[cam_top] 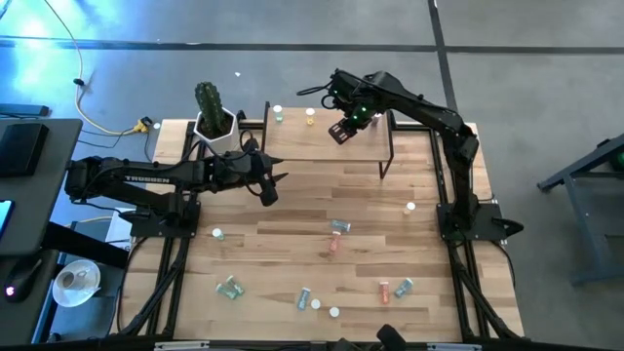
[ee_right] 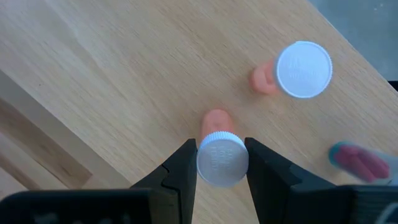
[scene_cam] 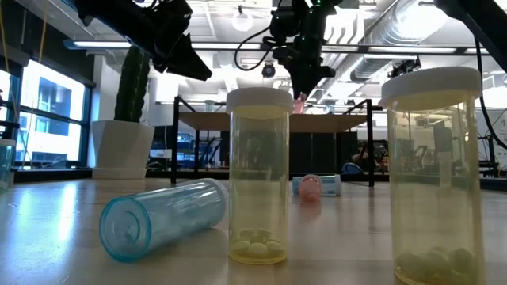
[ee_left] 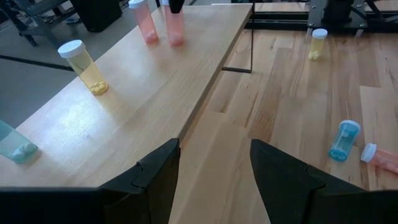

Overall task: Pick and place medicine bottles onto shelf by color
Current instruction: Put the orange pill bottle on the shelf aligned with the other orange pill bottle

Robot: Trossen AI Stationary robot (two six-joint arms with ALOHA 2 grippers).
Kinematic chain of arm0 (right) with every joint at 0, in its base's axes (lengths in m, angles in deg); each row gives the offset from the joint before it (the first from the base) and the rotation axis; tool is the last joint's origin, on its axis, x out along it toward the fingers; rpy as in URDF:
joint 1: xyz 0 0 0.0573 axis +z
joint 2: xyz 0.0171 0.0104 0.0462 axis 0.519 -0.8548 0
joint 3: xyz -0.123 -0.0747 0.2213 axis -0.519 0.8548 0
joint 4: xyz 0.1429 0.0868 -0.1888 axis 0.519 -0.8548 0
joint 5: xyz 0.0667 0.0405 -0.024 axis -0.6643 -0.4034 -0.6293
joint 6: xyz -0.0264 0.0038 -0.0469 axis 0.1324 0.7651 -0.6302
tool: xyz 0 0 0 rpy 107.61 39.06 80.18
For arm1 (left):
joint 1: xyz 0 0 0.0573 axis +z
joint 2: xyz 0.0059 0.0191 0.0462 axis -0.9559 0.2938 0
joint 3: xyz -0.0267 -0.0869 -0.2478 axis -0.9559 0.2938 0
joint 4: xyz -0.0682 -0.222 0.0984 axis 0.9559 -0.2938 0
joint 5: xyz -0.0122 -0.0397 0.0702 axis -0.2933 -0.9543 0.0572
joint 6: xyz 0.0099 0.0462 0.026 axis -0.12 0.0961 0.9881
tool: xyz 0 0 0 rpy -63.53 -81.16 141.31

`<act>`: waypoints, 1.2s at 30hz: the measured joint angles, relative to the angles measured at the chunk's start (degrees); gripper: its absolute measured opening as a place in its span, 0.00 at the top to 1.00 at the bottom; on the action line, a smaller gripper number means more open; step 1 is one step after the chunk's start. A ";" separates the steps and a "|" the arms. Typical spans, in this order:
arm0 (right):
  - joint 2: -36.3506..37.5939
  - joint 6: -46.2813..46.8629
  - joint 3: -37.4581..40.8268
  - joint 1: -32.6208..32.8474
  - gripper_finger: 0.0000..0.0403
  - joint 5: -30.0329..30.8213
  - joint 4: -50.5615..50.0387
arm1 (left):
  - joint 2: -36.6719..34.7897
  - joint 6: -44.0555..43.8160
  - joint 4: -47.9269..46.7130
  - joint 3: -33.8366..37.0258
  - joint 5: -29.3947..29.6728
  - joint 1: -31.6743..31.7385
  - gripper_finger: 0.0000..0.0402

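You are still looking at most of the job lying on the worktop (cam_top: 292, 210). Nearest the front edge, the unsorted medicine bottles are sitting scattered: a teal one on its side (cam_top: 230, 287), a bluish one (cam_top: 304, 298), a pink one (cam_top: 384, 291) with a teal one just beside it (cam_top: 404, 288), and two standing yellow ones with white caps (cam_top: 334, 313). Toward the middle, another pink bottle (cam_top: 333, 244) and a teal one (cam_top: 339, 226) are lying close together, and a yellow one (cam_top: 410, 207) is standing apart near the right arm's base.

Farther back, the left gripper (ee_left: 214, 171) is hovering just in front of the shelf (cam_top: 322, 141) with its jaws apart and nothing between them.

On the shelf itself, a teal bottle (ee_left: 13, 146), a yellow bottle (ee_left: 83, 66) and a pink bottle (ee_left: 143, 20) are already standing in a row. The right gripper (ee_right: 221, 163) is reaching over the far end, jaws clamped on the cap of a second pink bottle (ee_right: 217, 152) right beside the first, so you are setting down the fourth placement, with roughly twice that many left to collect.
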 joint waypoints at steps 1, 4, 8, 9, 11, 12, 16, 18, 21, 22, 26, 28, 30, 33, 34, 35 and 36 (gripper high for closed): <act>0.00 0.00 0.00 0.00 0.74 0.00 -0.06 | 0.00 0.00 0.00 0.00 0.00 0.01 0.54; 0.00 0.00 0.00 0.00 0.74 0.02 -0.07 | 0.00 0.00 0.00 0.00 0.00 0.01 0.54; 0.00 0.00 0.00 0.00 0.74 0.02 -0.10 | 0.00 0.00 0.00 0.00 0.00 0.02 0.54; 0.00 0.00 0.00 0.00 0.74 0.02 -0.11 | 0.00 0.00 -0.02 0.00 0.00 0.00 0.54; 0.00 -0.02 0.00 0.00 0.74 0.02 -0.09 | 0.00 0.00 0.00 0.00 0.00 0.01 0.54; 0.00 -0.05 0.00 0.00 0.74 0.02 -0.09 | 0.00 0.00 0.00 0.00 0.00 0.01 0.54; 0.00 -0.86 0.02 0.00 0.72 0.02 0.07 | 0.00 0.00 0.00 0.00 0.00 0.00 0.54; 0.00 -0.92 0.07 0.00 0.70 0.02 0.30 | 0.00 0.00 -0.01 0.00 0.00 0.01 0.54; 0.00 -0.96 0.11 0.00 0.67 0.04 0.48 | 0.00 0.00 0.00 0.00 0.00 0.01 0.54; -0.02 -0.95 0.15 0.00 0.66 0.04 0.57 | 0.00 0.00 -0.01 0.00 0.00 0.01 0.54; -0.02 -1.09 0.17 0.00 0.65 0.28 0.84 | 0.00 0.00 -0.02 0.00 0.00 0.00 0.54; -0.02 -1.11 0.17 -0.01 0.65 0.75 1.04 | 0.00 0.00 -0.02 0.00 0.00 0.00 0.54; -0.02 -1.11 0.17 -0.05 0.65 0.87 1.29 | 0.00 0.00 -0.02 0.00 0.00 0.02 0.54; -0.02 -1.55 0.17 -0.11 0.65 0.89 1.27 | 0.00 0.00 -0.02 0.00 -0.01 0.01 0.54; -0.02 -1.57 0.17 -0.13 0.65 0.90 1.27 | 0.00 0.00 -0.02 0.00 0.00 0.00 0.54; -0.02 -1.57 0.17 -0.13 0.65 0.92 1.27 | 0.00 0.00 -0.02 0.00 0.00 0.00 0.54; -0.02 -1.57 0.17 -0.13 0.65 0.92 1.27 | 0.00 0.00 -0.02 0.00 0.00 0.02 0.54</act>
